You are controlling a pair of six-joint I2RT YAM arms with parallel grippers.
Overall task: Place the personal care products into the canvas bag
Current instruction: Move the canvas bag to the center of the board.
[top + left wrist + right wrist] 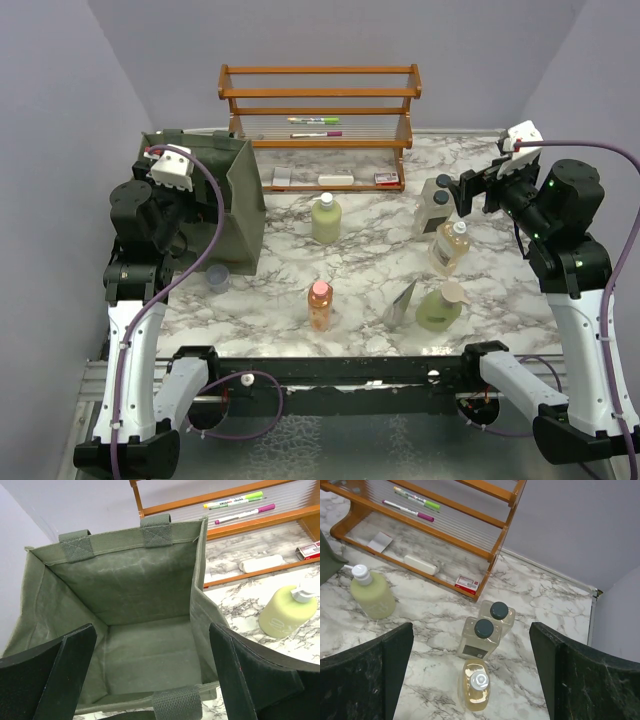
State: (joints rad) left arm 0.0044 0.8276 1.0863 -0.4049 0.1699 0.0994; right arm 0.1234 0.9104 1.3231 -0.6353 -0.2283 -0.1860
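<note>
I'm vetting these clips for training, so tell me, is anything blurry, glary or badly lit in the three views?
Top external: even, soft light, only faint shadows beside the orange bottle, nothing blurred. Left wrist: canvas bag interior sharp, mildly shaded; left end effector's fingers show as near-black slabs. Right wrist: clear black-capped bottles crisp, no strong glare.

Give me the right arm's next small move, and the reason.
Probably lower the right pincer toward the amber pump bottle: its jaws stand open, that bottle lies centred between them in the wrist view, and the canvas bag looks empty.
</note>
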